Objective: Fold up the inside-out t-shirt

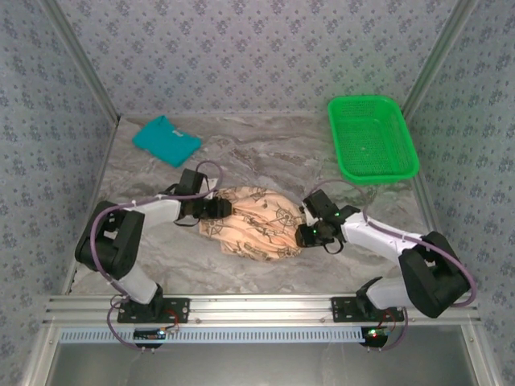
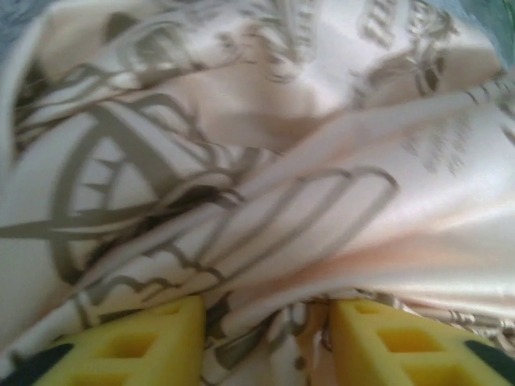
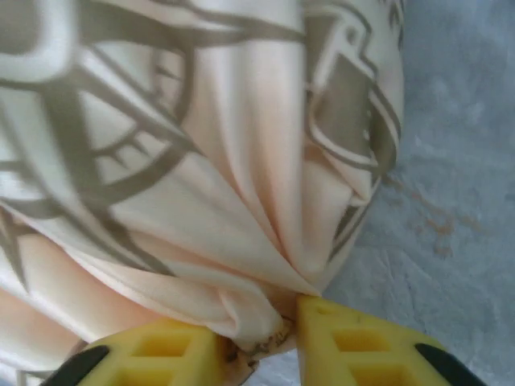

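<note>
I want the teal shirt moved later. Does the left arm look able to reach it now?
Probably yes: the teal shirt lies on the table just beyond the left gripper, nothing between them; that gripper is at the inside-out t-shirt, though.

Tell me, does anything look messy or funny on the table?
Yes. The t-shirt is scrunched into a wrinkly lump between the left gripper and the right gripper, not spread flat. The teal shirt and green basket look tidy.

The peach t-shirt (image 1: pixel 253 223), dark nautical prints showing, lies bunched on the table (image 1: pixel 265 161).
</note>
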Robot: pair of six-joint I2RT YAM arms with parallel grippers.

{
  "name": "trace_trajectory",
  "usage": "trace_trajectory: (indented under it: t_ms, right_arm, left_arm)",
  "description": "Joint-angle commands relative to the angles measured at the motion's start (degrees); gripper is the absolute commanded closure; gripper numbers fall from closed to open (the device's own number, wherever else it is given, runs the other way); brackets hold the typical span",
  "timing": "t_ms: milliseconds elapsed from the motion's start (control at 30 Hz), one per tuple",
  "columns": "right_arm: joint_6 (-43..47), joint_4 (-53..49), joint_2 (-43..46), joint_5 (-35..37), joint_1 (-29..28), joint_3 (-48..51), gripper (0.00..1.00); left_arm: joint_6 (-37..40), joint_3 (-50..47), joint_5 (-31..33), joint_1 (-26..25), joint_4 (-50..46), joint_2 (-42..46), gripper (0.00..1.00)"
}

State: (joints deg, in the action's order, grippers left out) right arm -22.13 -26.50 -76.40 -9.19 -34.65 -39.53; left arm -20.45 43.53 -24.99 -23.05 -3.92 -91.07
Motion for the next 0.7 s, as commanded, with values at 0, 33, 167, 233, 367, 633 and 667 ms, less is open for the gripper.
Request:
trace_trajectory:
  t_ms: [0,33,167,233,367,633,667]
  right_arm:
    - [4.81,-4.28,1.75,1.92,-3.58,-8.31,0.61]
    - [5.78,-5.41,1.61,2.97,-4.47,-10.40,0.60]
    - [6.84,-4.92,-0.40,1.44,-6.66,-15.43,0.58]
    - [5.84,-2.09,-2.68,-0.57,-7.18,-15.21,0.58]
    - [2.34,4.27,-7.39,-3.32,-7.94,-13.24,0.59]
    - [0.33,10.68,-15.66,1.14,-8.50,-12.02,0.66]
    - [0.33,10.87,-15.88,2.05,-8.50,-11.81,0.72]
  left_arm:
    - [8.52,3.81,3.07,-4.57,-5.81,8.46,0.51]
    - [10.58,4.69,3.71,-5.91,-7.34,10.04,0.51]
    - [16.80,5.69,4.15,-12.18,-8.35,13.85,0.50]
    - [18.54,5.25,4.66,-13.92,-7.27,12.58,0.50]
    - [20.45,6.70,6.73,-14.83,-8.78,5.55,0.49]
    - [24.38,14.65,16.88,-17.71,-12.69,-6.86,0.50]
    - [24.23,15.31,16.63,-17.59,-12.53,-7.56,0.56]
